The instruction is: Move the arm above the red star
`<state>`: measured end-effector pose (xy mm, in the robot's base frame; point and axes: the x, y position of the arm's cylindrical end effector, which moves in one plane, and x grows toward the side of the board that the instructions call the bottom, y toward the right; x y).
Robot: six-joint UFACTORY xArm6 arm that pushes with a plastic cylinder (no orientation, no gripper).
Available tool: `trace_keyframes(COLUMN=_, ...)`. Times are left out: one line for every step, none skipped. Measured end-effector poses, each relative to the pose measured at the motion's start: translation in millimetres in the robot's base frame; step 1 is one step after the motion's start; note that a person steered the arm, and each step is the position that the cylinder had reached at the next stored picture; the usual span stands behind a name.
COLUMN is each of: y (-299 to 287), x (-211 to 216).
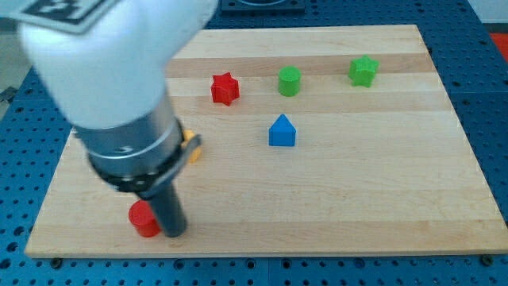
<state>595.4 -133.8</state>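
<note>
Rig carries no claw, only a rod; nothing is gripped. My tip (pixel 175 233) stands at the view's bottom left of the wooden board (pixel 381 206), touching or just beside the red cylinder (pixel 144 219). A yellow block (pixel 191 145) is largely hidden behind the arm housing; shape cannot be told. The red star (pixel 225 88) lies toward the view's top, left of the green cylinder (pixel 290 81). Recommended: draw off the red cylinder first, pass right of the yellow block, keep left of the blue house-shaped block (pixel 282 131), and stop just above the star without nudging it
</note>
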Motion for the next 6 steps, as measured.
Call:
trace_keyframes(y=-42.1, x=-5.7)
trace_keyframes(y=-67.8, x=-5.7)
trace_keyframes(y=-70.2, x=-5.9)
trace_keyframes(y=-40.1, x=-22.2)
trace_keyframes(y=15.0, x=-44.9)
trace_keyframes(y=100.7, x=-68.8)
